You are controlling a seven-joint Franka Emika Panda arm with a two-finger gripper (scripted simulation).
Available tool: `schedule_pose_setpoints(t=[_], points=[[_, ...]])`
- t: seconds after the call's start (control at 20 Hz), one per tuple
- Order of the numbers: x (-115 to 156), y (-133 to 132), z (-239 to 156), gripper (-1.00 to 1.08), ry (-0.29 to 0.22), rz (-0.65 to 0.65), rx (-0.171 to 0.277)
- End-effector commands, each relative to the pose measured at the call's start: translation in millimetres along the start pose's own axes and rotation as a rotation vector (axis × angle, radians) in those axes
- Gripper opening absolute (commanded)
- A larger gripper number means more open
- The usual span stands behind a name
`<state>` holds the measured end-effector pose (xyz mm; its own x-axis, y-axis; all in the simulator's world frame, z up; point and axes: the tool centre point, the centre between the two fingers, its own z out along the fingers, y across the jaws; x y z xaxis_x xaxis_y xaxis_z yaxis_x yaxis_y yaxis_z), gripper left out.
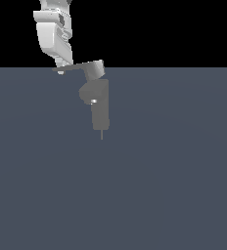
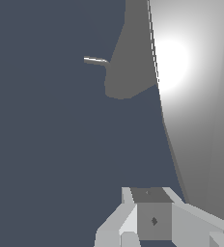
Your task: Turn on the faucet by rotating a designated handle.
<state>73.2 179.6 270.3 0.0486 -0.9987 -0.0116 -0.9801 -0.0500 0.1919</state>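
The faucet (image 1: 100, 105) is a matte grey upright column with a rounded bulge, a small bright spot and a thin pin below it. The handle (image 1: 74, 67) is a thin flat lever jutting from the blocky cap (image 1: 95, 70) toward the exterior view's left. My gripper (image 1: 60, 71) comes down from the white arm and sits at the lever's outer tip, touching it or just behind it. The fingers look pressed together with nothing between them. In the wrist view the gripper (image 2: 152, 212) sits beside a broad brightly lit grey surface (image 2: 196, 96), apparently the handle seen close up. The faucet body (image 2: 131, 62) and pin (image 2: 95, 60) lie beyond.
A flat blue-grey floor (image 1: 159, 185) extends all around the faucet. The white arm (image 1: 53, 29) hangs in from above at the exterior view's upper left.
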Motion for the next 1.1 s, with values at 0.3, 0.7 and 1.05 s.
schedule_pose_setpoints(t=[0.3, 0.7, 1.05], points=[[2.7, 21.4, -0.4, -1.0, 0.002, 0.005, -0.004], [1.9, 41.5, -0.4, -1.0, 0.002, 0.005, -0.004], [1.3, 60.1, -0.6, -1.0, 0.002, 0.005, -0.004]])
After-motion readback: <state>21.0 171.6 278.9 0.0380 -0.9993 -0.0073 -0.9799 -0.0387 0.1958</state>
